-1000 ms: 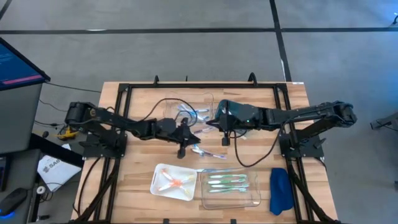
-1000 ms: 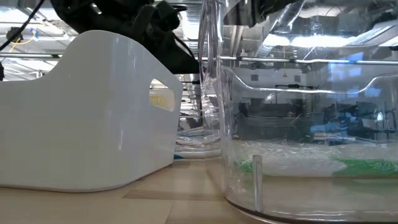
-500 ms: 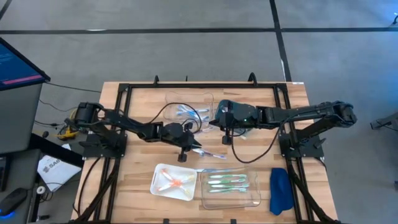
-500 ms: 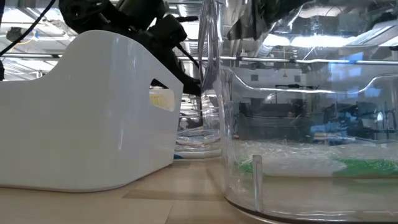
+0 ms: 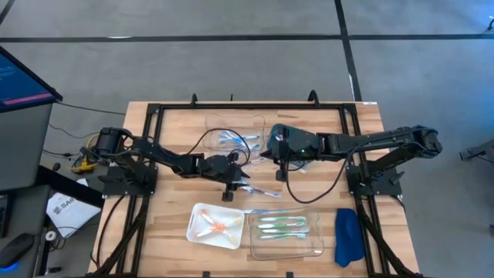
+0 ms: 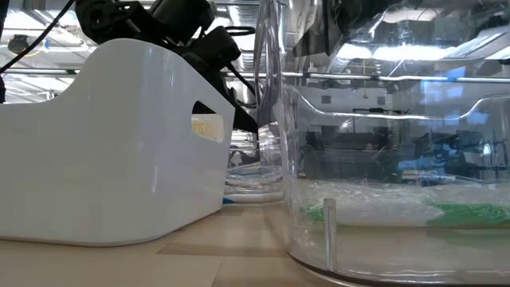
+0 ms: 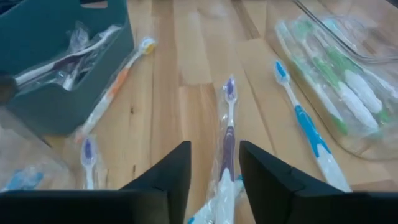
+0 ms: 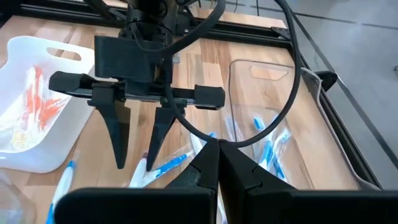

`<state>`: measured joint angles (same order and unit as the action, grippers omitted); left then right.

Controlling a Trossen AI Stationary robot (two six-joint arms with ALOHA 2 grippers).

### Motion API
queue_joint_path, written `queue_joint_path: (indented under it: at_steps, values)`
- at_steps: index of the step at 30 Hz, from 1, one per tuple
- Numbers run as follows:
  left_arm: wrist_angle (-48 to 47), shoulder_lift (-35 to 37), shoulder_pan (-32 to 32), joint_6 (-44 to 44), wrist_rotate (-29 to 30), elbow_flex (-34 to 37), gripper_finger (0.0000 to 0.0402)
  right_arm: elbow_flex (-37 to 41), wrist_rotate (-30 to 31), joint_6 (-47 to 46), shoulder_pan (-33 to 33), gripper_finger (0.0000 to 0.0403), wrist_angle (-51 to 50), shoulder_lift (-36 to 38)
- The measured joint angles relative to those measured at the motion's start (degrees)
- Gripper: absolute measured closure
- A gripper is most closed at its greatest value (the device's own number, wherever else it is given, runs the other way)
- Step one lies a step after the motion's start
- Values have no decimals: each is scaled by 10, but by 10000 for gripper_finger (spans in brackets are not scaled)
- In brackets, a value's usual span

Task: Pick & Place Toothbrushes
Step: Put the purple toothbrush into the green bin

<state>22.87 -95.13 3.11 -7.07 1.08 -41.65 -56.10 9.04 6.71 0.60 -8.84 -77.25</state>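
Left gripper [image 7: 214, 171]: we're spreading our fingers, which were pinched tight a second ago, around the purple toothbrush [image 7: 226, 134] lying on the table [image 7: 186, 56].
Change: we're guessing that's a grab being lined up.
Right gripper [image 8: 214, 163]: fingers together, hovering near the clear tray [image 8: 298, 106].
Room: blue toothbrush [image 7: 305, 127] lying just beside, open wood between them.

Even overhead light, soft shadows across the workbench

From above, the wooden table [image 5: 170, 208] is evenly bright; at table height, glare streaks the clear tray [image 6: 382, 159] and the near white tray [image 6: 103, 143] looks soft; at the left wrist, the fingers [image 7: 161, 180] blur in the foreground.
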Motion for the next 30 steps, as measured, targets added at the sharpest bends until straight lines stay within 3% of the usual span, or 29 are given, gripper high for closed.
queue_joint_path:
  at_steps: [8,24,30]
  values:
    - [0,0,1,0,0,0,241,0,0,-8,0,403,0,0]
    - [0,0,1,18,0,0,238,0,-3,-14,1,403,-8,0]
    - [-26,0,1,31,0,0,238,1,-59,-30,2,403,-63,-33]
